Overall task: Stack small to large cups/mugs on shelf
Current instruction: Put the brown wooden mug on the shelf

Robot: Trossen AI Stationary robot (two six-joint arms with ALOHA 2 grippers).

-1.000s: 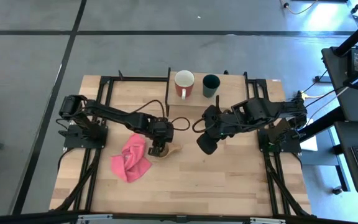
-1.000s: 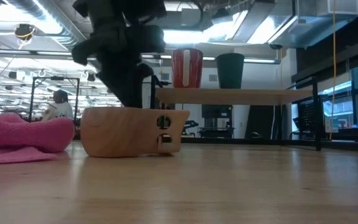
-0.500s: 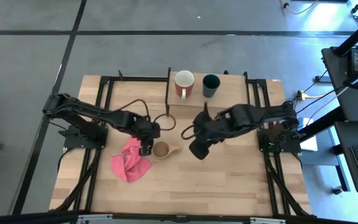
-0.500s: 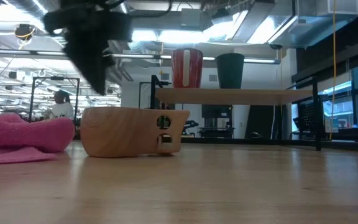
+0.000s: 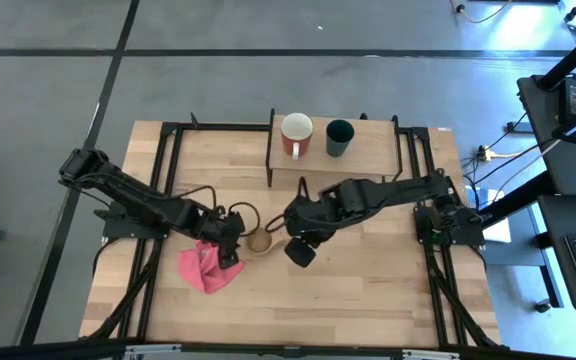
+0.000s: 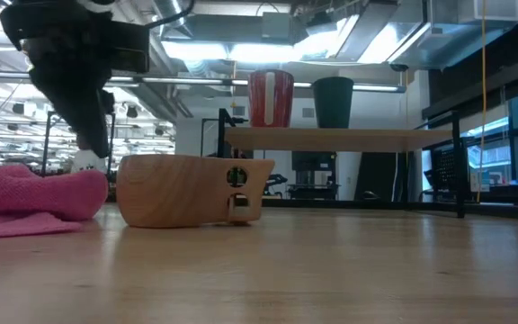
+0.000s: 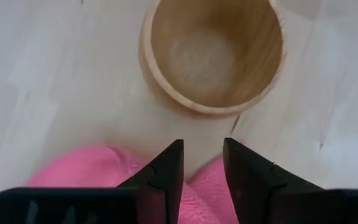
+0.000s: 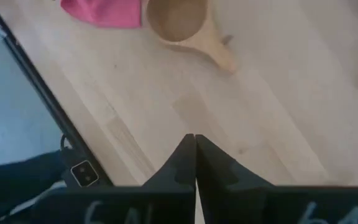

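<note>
The tan wooden cup (image 5: 259,241) stands upright on its base on the table, its handle (image 8: 219,53) pointing toward the table's right. My left gripper (image 7: 202,149) is open just left of the cup, its fingers over the edge of a pink cloth (image 5: 208,265); nothing is between them. My right gripper (image 8: 194,149) is shut and hangs above the table right of the cup's handle. The red mug (image 5: 296,135) and the dark green cup (image 5: 339,137) stand side by side on the shelf (image 6: 349,138) at the far edge.
The pink cloth (image 6: 25,193) lies crumpled left of the wooden cup (image 6: 187,189). Black frame rails (image 5: 158,190) run along the table's left and right sides. Bare tabletop (image 5: 368,290) stretches toward the near edge.
My left gripper has drawn away from the wooden cup toward the table's left, rolling its wrist, and now stands over the pink cloth. My right gripper has come down and toward the table's left and near edge, closer to the cup's handle. The cup has stayed in place.
</note>
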